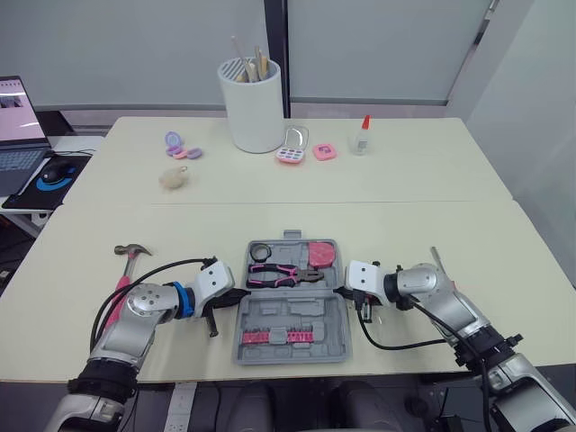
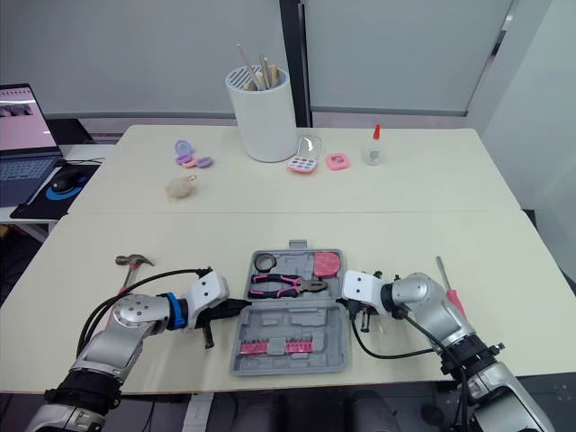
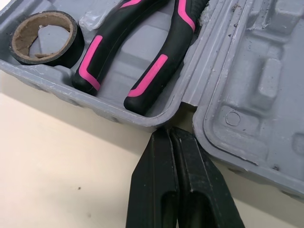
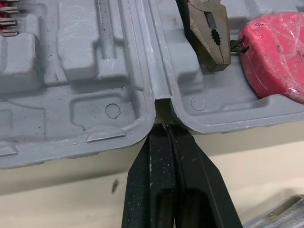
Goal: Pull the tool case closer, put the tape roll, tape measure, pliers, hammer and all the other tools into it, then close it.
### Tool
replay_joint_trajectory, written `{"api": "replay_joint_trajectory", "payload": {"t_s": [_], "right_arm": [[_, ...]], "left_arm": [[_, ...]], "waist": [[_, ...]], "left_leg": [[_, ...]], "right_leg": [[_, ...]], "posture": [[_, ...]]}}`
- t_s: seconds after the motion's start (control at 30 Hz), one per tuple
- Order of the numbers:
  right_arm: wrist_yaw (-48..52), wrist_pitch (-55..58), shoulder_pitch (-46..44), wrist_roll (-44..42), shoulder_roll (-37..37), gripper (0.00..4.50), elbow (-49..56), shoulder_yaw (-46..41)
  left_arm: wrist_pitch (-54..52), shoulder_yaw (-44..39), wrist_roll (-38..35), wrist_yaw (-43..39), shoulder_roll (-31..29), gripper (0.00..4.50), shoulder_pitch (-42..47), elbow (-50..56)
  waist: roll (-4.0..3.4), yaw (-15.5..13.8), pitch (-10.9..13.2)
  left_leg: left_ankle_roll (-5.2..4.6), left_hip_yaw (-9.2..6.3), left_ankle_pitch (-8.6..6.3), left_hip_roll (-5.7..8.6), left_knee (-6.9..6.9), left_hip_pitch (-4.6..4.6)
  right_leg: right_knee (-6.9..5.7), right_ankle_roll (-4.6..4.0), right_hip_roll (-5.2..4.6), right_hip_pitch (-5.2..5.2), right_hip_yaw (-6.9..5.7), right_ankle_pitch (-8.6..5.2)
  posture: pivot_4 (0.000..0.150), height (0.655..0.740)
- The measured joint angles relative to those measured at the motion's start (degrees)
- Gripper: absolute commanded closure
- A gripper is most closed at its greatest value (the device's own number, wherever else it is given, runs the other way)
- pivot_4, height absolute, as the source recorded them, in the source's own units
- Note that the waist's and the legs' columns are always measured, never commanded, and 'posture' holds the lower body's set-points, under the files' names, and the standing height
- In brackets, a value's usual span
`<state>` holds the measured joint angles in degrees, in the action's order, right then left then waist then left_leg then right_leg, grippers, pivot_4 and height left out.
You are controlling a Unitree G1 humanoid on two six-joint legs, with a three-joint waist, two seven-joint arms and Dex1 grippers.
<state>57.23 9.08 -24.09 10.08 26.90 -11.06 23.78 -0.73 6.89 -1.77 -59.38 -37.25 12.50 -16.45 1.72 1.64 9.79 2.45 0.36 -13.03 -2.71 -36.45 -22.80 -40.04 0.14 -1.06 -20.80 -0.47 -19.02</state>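
Grey moulded-plastic tool case [image 1: 288,310] sits lower centre of the head view, open flat, near the table's front edge. Upper half holds the black tape roll [image 1: 260,252], pink-and-black pliers [image 1: 283,274] and pink tape measure [image 1: 321,254]. Lower half carries a pink bit strip; its other recesses are empty.

Left gripper [image 3: 170,133] and right gripper [image 4: 165,127] are both pinched fully closed, holding nothing. Each tip sits at the hinge notch on its own side of the case. My read: bracing or nudging the case from both sides, not grasping.

Pink-handled claw hammer [image 1: 132,251] lies on the table at left, outside the case. Red-handled screwdriver-like tool [image 2: 443,270] lies at right, also unpacked.
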Motion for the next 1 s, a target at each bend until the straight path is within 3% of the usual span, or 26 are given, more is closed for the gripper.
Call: {"api": "replay_joint_trajectory", "payload": {"t_s": [1.0], "right_arm": [[-1.4, -0.9, -1.8, 0.6, -0.4, 4.50, -2.7, -0.2]], "left_arm": [[2.3, 0.2, 2.1, 1.0, 1.9, 4.44, 2.8, -3.7]], "waist": [[0.00, -0.1, 0.0]], "left_leg": [[0.00, 0.00, 0.00, 0.01, -0.01, -0.01]], "right_leg": [[0.00, 0.00, -0.02, 0.01, -0.01, 0.00]], "posture": [[0.150, 0.7376]]}}
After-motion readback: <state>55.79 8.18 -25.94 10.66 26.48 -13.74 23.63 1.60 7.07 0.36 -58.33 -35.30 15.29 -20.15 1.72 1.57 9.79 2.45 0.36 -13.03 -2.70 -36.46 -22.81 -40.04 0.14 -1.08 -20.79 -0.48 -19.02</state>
